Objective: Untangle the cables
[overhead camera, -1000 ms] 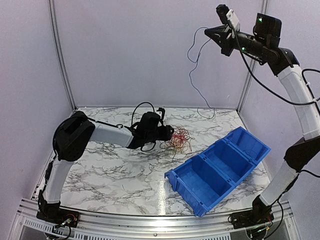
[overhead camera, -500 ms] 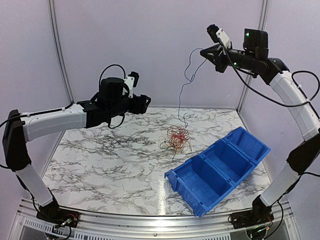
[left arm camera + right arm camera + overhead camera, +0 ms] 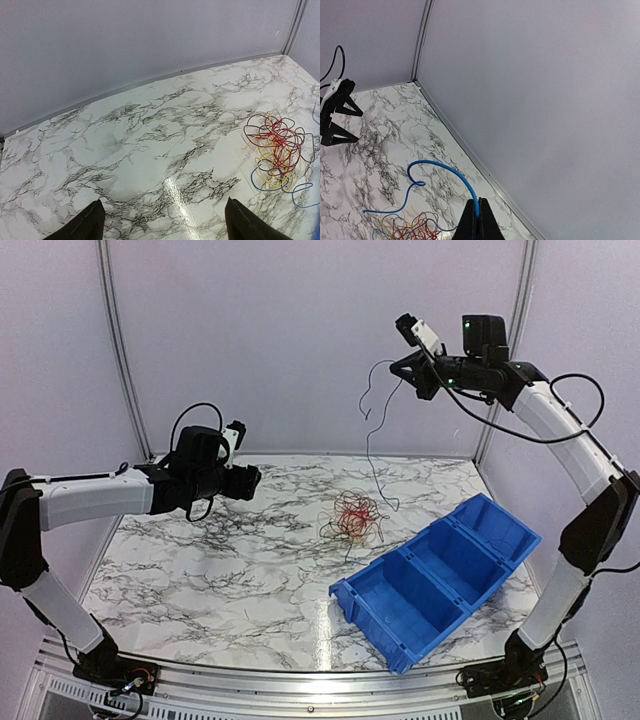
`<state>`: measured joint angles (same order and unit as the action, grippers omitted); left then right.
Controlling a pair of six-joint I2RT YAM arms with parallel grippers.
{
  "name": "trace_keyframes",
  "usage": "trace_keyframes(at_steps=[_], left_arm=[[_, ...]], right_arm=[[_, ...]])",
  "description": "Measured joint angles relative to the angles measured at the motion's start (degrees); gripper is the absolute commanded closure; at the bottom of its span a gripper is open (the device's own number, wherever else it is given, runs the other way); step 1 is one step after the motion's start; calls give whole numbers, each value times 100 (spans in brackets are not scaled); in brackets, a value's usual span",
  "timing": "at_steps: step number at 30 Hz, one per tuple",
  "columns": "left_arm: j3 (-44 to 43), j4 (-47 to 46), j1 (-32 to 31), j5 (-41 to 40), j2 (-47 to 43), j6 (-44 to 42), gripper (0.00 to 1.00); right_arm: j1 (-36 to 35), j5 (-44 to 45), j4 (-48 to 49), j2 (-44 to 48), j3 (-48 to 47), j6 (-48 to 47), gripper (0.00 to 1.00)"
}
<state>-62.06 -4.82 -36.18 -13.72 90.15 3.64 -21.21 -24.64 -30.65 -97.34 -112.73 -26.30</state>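
Left gripper (image 3: 164,201), jaws spread wide with nothing between them, above the marbled desk (image 3: 150,135); tangled red, yellow, blue and dark cables (image 3: 275,150) lie at right; grey wall (image 3: 125,40) behind

1. This is a robotics lab test cell, not a home or a shop.
2. Two robot arms, the left arm (image 3: 95,495) and the right arm (image 3: 570,440), stand bolted to a metal rail (image 3: 300,680) at the near edge of the desk (image 3: 200,570).
3. Plain pale wall panels (image 3: 300,330) set between metal posts (image 3: 117,350) box the desk in on three sides.
4. A small camera (image 3: 417,332) rides on the right arm's wrist, and a green status light (image 3: 467,325) glows near it.
5. The marble-patterned desk carries a blue compartment bin (image 3: 395,605) and a tangle of thin coloured cables (image 3: 355,515).
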Motion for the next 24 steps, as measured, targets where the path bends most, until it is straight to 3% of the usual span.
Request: trace_keyframes(at_steps=[12,24], left_arm=[[-13,-4,369,389,-13,391,14],[-15,-4,509,544,-13,518,14]], right_arm=[[535,13,22,-74,0,87,100],[614,15,103,-70,61,168,100]])
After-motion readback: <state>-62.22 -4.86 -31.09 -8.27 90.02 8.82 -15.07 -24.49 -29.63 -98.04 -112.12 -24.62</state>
